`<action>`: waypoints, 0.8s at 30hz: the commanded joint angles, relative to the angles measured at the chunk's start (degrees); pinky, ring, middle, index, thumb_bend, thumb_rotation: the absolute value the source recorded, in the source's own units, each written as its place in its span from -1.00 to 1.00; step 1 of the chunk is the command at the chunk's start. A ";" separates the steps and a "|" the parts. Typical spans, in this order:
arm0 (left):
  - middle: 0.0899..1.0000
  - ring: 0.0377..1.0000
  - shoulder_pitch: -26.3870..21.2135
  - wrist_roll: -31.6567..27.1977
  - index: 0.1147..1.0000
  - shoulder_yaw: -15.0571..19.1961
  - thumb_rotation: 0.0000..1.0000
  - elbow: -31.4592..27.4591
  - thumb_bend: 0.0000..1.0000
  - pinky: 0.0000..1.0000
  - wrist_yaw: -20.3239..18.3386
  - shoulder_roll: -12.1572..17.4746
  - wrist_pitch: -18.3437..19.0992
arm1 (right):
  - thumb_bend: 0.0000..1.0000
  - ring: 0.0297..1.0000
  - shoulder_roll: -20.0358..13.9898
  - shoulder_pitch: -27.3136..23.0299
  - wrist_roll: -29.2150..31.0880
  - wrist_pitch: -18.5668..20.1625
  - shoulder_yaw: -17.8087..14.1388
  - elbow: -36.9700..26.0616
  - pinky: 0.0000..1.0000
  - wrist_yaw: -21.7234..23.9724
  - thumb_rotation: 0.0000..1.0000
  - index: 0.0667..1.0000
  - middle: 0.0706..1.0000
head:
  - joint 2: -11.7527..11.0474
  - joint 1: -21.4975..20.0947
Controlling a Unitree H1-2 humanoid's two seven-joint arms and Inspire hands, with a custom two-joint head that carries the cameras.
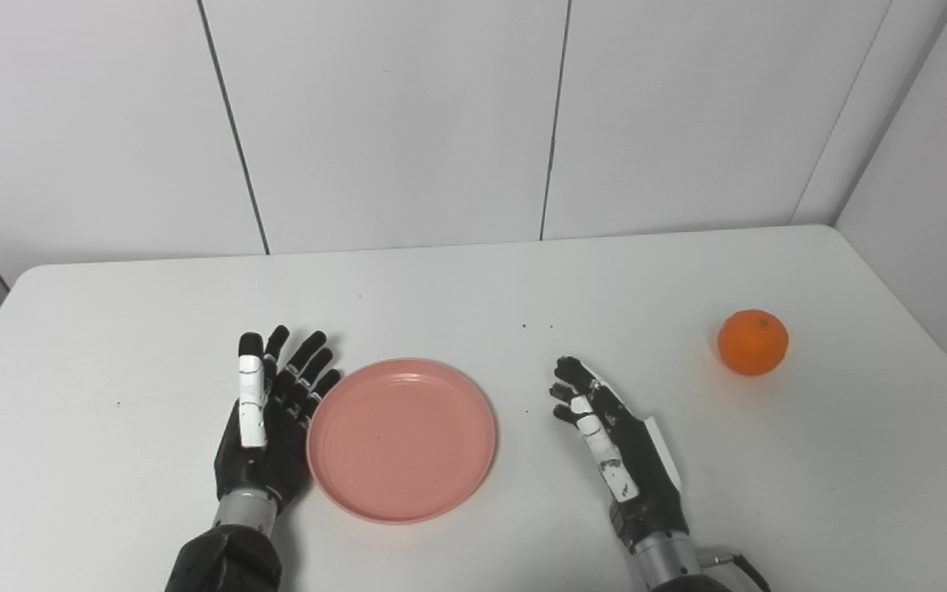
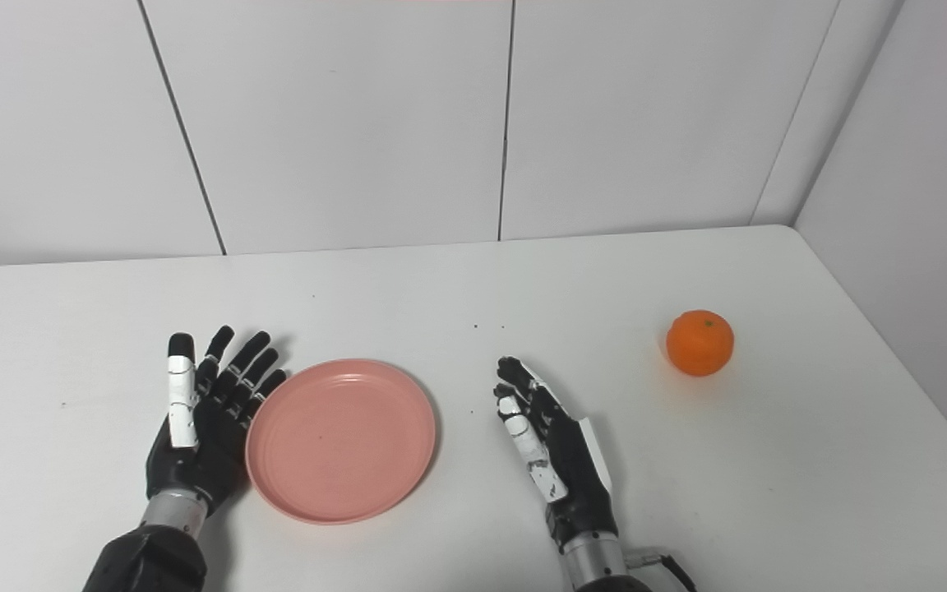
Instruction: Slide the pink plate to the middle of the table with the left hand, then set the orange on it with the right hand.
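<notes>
The pink plate lies flat at lower centre of the frame, and my left hand stands edge-on against its left rim, fingers spread and holding nothing, placed to push it sideways. The orange sits far right on the counter, well apart. My right hand waits between them, fingers apart and empty, ready for the fruit.

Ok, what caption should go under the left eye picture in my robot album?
Left hand open beside the round pink plate; right hand open, round orange fruit waiting far right.
</notes>
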 commanded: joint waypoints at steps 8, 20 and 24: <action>0.68 0.80 -0.83 -0.19 0.91 0.26 0.55 1.76 0.69 0.81 -0.22 -0.14 0.43 | 0.56 0.56 -1.05 -2.72 -6.19 1.14 -1.63 -7.66 0.46 -1.37 0.62 0.61 0.60 | -0.86 -0.93; 0.68 0.80 -1.18 -0.47 0.91 0.72 0.56 1.83 0.68 0.86 -0.15 -0.14 0.43 | 0.59 0.44 -6.20 -8.99 -14.06 4.35 -5.33 -12.91 0.32 -1.64 0.66 0.56 0.50 | -1.03 -1.00; 0.67 0.79 -1.37 -0.49 0.91 0.72 0.55 1.94 0.69 0.84 0.01 -0.09 0.54 | 0.57 0.38 -9.07 -11.08 -18.34 4.49 -5.86 -12.92 0.23 -1.34 0.72 0.56 0.47 | -1.03 -0.94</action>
